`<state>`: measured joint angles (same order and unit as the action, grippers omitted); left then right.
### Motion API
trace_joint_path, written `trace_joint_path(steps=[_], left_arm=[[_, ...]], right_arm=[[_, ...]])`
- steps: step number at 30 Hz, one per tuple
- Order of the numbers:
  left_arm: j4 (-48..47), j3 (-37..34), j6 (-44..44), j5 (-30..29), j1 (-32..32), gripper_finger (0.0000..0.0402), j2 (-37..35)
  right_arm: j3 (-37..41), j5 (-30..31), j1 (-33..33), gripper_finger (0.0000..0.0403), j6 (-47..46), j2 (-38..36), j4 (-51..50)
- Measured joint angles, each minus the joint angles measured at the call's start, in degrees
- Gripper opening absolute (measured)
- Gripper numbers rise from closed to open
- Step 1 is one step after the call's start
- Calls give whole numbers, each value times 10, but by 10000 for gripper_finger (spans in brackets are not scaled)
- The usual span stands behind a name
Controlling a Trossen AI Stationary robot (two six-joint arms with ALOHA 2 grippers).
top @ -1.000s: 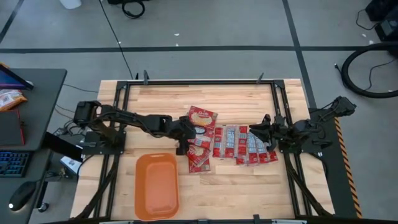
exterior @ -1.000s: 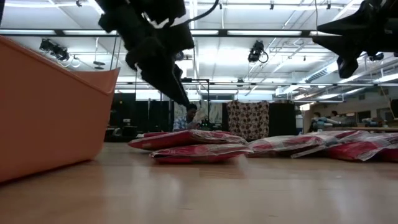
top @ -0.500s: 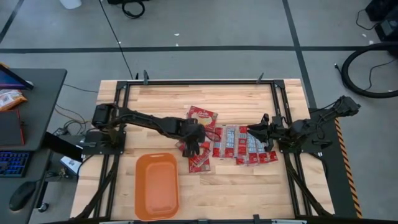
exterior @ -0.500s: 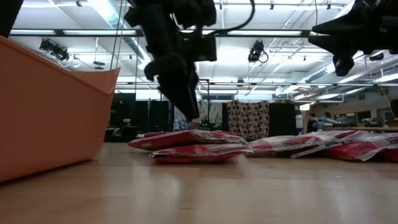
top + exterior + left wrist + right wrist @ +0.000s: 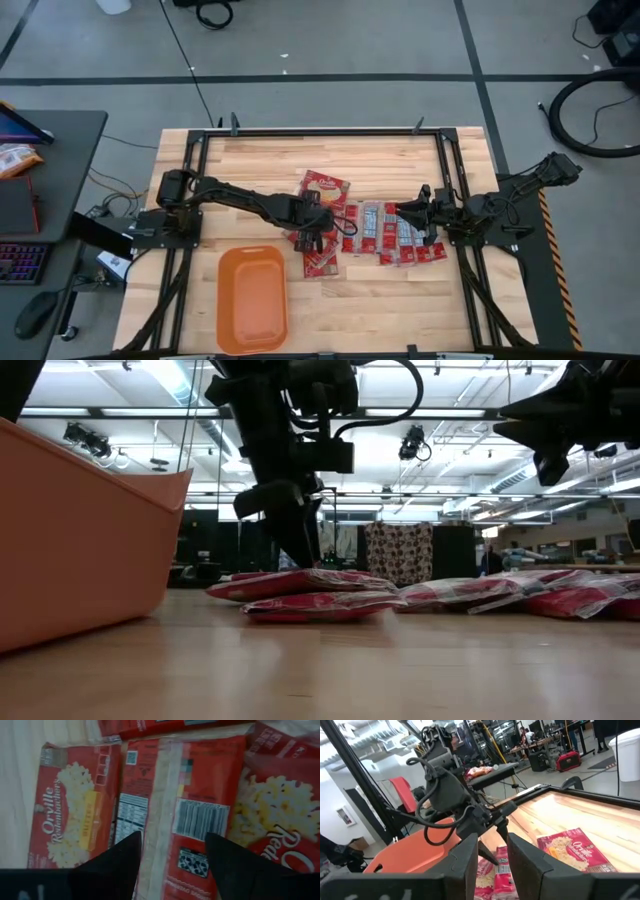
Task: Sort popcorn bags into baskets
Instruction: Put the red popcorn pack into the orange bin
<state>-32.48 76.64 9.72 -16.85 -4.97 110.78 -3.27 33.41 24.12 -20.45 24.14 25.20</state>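
Inspecting the wooden worktop (image 5: 250, 165) from above, we find the popcorn bags (image 5: 375, 228) lying flat in a loose cluster at its centre, overlapping one another. The wider bags with the cream-yellow logo sit at the left end of the cluster, one (image 5: 325, 186) towards the far edge and others stacked below it; the narrower bags with grey-white panels run in a row to the right. The orange basket (image 5: 252, 298) lies near the front edge, just left of the cluster and apart from it, and we see no bag in it.

The left gripper (image 5: 317, 226) reaches in over the left end of the cluster. In the low view its tip (image 5: 300, 550) is down at the top bag of the stack (image 5: 300, 582). The left wrist view shows its jaws standing wide apart, one finger (image 5: 112, 867) on either side of a bag turned label side down (image 5: 192, 815), barcode showing; we see nothing clamped between them. A logo-side-up bag (image 5: 70, 825) lies just beside it.

The right gripper (image 5: 408, 211) hangs above the right end of the row, clear of the bags in the low view (image 5: 548, 460). Its jaws stand partly apart with nothing between them, as the right wrist view confirms (image 5: 492, 857).
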Motion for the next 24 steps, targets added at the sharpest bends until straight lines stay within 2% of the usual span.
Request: trace_joint_path(steps=[10, 18, 21, 24], left_arm=[[-4, 1, 32, 6, -34, 221, 7], [9, 1, 35, 8, -20, 221, 26], [1, 2, 34, 15, -16, 209, 36], [1, 3, 34, 16, -16, 182, 44]], right_arm=[[0, 0, 0, 110, 9, 0, 10], [0, -1, -2, 110, 8, 0, 14], [0, -1, -2, 110, 7, 1, 20], [0, -4, -2, 110, 10, 2, 24]])
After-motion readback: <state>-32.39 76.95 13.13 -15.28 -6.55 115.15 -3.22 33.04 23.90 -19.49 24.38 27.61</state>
